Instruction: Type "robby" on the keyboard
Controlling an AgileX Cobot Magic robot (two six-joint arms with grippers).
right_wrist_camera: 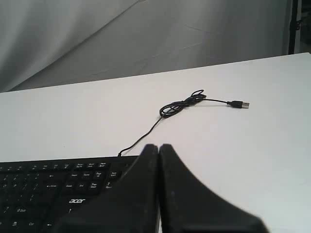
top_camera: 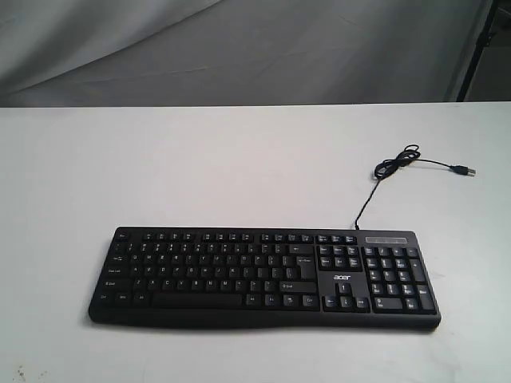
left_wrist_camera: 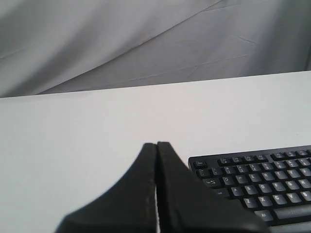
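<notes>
The black keyboard (top_camera: 263, 275) with white-lettered keys and a small acer logo lies flat near the front of the white table (top_camera: 200, 167). Its thin black cable (top_camera: 391, 166) runs back to a loose coil and a free USB plug (top_camera: 465, 171). Neither arm shows in the exterior view. In the left wrist view my left gripper (left_wrist_camera: 157, 144) is shut and empty, off the keyboard's (left_wrist_camera: 257, 182) Esc-side end. My right gripper (right_wrist_camera: 159, 146) is shut too, holding nothing, over the number-pad end of the keyboard (right_wrist_camera: 53, 189), with the cable (right_wrist_camera: 182, 104) beyond it.
A grey cloth backdrop (top_camera: 239, 48) hangs behind the table's far edge. A dark stand leg (top_camera: 479, 48) shows at the far right. Small dark specks (top_camera: 20, 373) mark the table's front left corner.
</notes>
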